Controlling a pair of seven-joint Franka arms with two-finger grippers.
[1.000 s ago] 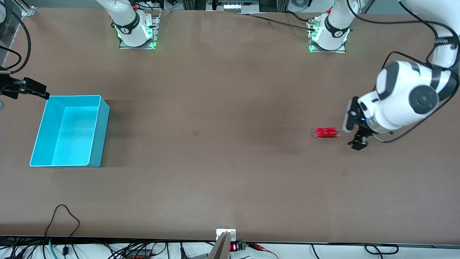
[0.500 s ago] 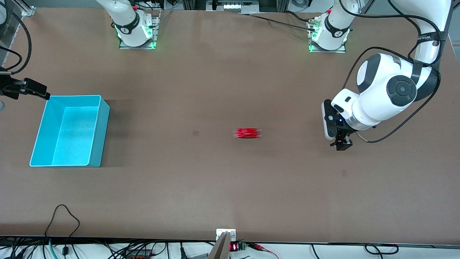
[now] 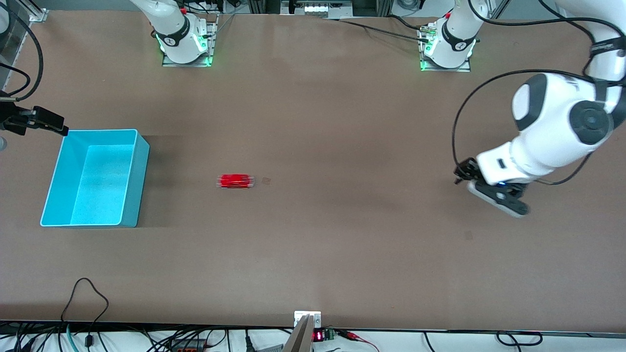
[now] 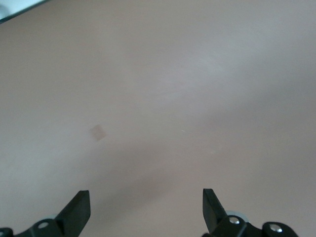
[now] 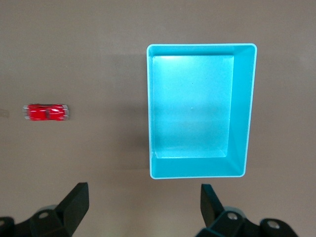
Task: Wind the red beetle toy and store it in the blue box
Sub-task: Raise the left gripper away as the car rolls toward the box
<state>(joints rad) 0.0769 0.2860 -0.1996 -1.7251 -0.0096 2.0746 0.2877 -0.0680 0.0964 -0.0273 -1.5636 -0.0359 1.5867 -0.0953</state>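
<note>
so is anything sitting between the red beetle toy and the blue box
Nothing visible: only bare table lies between the red beetle toy and the blue box. The box is empty, and neither gripper is in that gap.

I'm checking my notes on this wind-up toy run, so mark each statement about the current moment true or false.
1. The tiny glossy red beetle toy car sits on the brown table, outside the light cyan-blue plastic box. True.
2. The left gripper is shut on the red beetle toy car. False: its fingers are open and hold nothing, with only bare table under them.
3. The cyan-blue box holds nothing. True.
4. The right gripper is shut. False: its fingers are open, up above the box.
5. The toy car lies toward the left arm's end of the table. False: it lies toward the right arm's end, near the box.
</note>
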